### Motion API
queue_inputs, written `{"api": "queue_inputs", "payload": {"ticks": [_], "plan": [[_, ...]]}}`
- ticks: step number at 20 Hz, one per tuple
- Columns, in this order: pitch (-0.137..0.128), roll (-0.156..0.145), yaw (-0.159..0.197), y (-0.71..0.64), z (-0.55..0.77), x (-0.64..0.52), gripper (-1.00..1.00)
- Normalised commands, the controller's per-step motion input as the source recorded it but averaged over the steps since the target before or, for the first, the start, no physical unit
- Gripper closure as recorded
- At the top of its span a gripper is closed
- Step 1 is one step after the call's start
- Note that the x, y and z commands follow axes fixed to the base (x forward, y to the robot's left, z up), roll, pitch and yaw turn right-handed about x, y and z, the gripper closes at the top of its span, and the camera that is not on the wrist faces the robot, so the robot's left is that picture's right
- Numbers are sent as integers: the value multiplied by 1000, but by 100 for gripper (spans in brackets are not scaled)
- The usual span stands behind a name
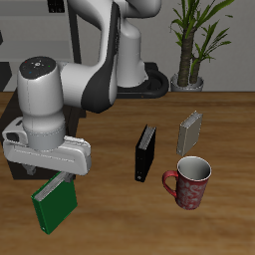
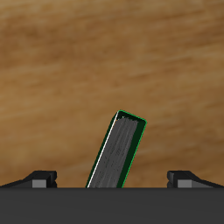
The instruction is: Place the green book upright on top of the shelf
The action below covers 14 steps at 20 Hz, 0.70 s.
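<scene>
Simulated tabletop (image 1: 214,129) scene seen from the front and above, with the arm's own close view. The pincer (image 1: 60,177) hangs low near the tabletop's front edge, open over the green book's upper edge; the book tilts below the fingers, its dark green cover facing the front camera. In the wrist view the green book (image 2: 116,153) shows as a slanted dark slab edged in green, rising between the two fingertips (image 2: 41,178), which sit well apart at either side of the frame; the pincer (image 2: 112,179) is open, with a gap between the book and each fingertip. Only a dark sliver of the shelf (image 1: 8,159) shows, behind the arm at the edge of the frame. Farther along the tabletop stand a black book (image 1: 145,152), upright, a small grey book (image 1: 190,131) farther back, and a red mug (image 1: 190,181) nearer the front edge, just beside the black book. A potted plant (image 1: 194,40) stands beyond the far edge
</scene>
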Motion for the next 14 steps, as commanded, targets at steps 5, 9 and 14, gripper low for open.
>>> {"api": "queue_inputs", "payload": {"ticks": [5,9,14], "plan": [[46,-9,-22,-74,-354,2,-100],[38,8,-13,-21,-256,-68,-100],[32,-30,-28,-101,-269,-24,100]]}}
